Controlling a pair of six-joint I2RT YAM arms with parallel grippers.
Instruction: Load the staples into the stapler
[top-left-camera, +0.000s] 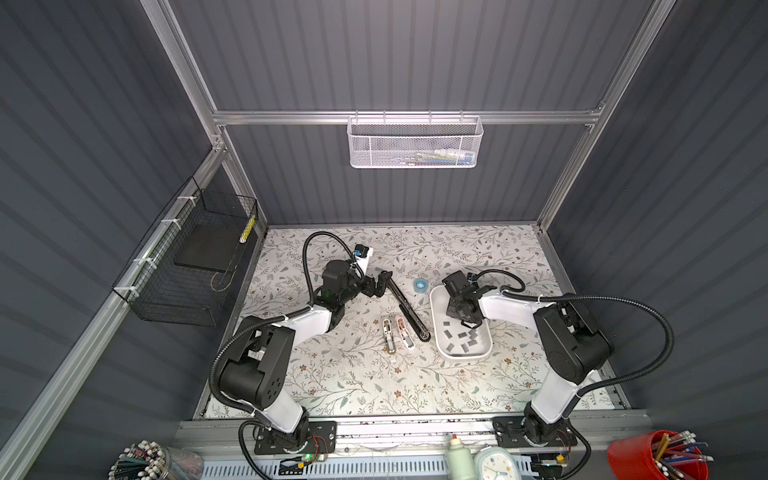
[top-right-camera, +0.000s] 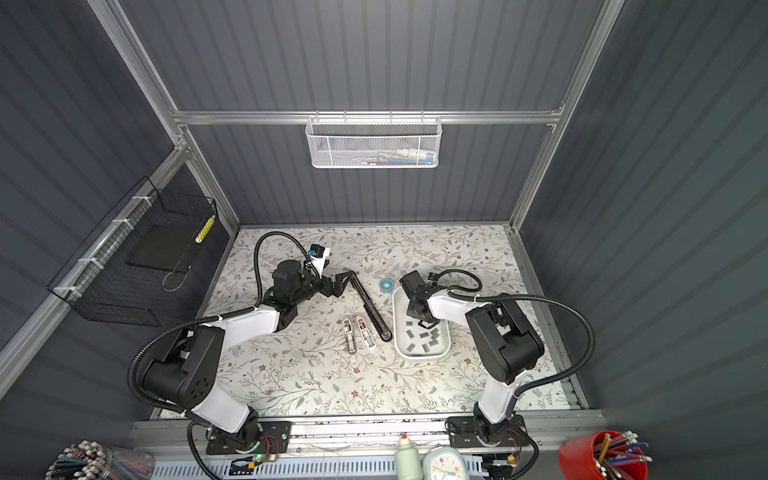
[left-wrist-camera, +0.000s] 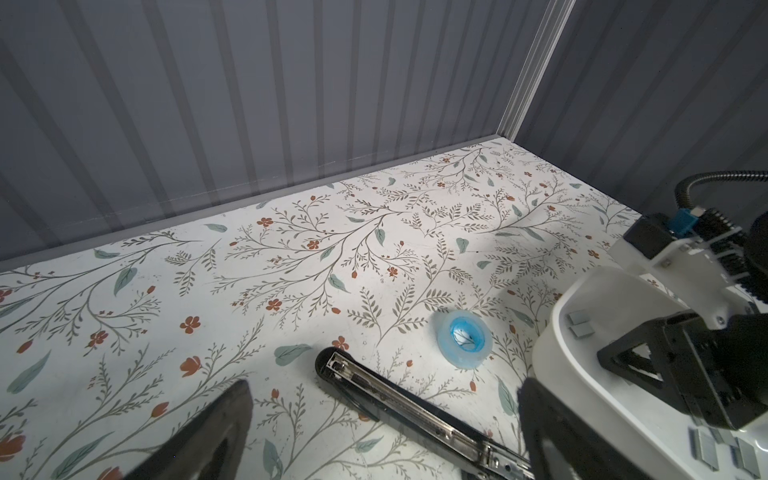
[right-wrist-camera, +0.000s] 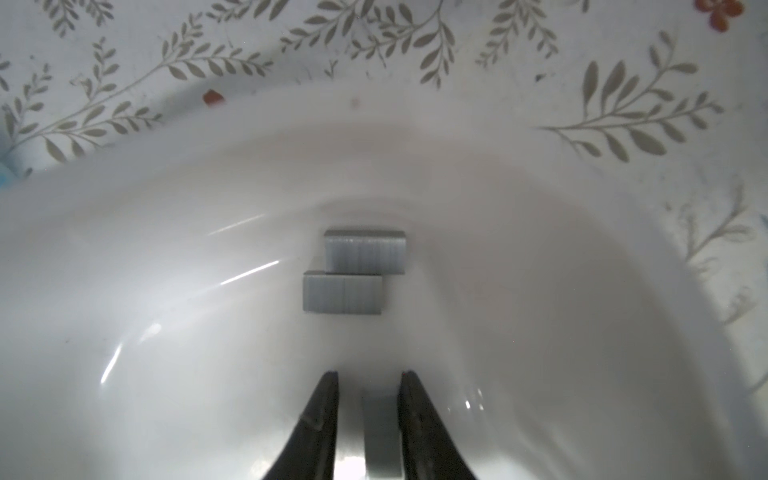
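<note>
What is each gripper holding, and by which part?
Nothing yet: the right gripper straddles a flat grey staple strip in the white tray, gap at one finger; the left gripper stands open, empty.

- You get soft light from above. The flowery desk (top-left-camera: 374, 374) looks bright, and the grey walls (top-left-camera: 395, 62) stay dim.
- The arms drop soft shadows on the desk in both top views, and small things there look a bit fuzzy.
- In the left wrist view the wall stripes fan out toward the edges. The left fingers (left-wrist-camera: 208, 436) are dark, blurry shapes close to the lens, but the tape roll (left-wrist-camera: 463, 338) looks sharp.
- In the right wrist view the white tray (right-wrist-camera: 166, 249) shines with thin bright streaks of glare.
- There the staples (right-wrist-camera: 363, 253) in the middle look sharp, while the right fingers (right-wrist-camera: 320, 424) look soft and dark.
</note>
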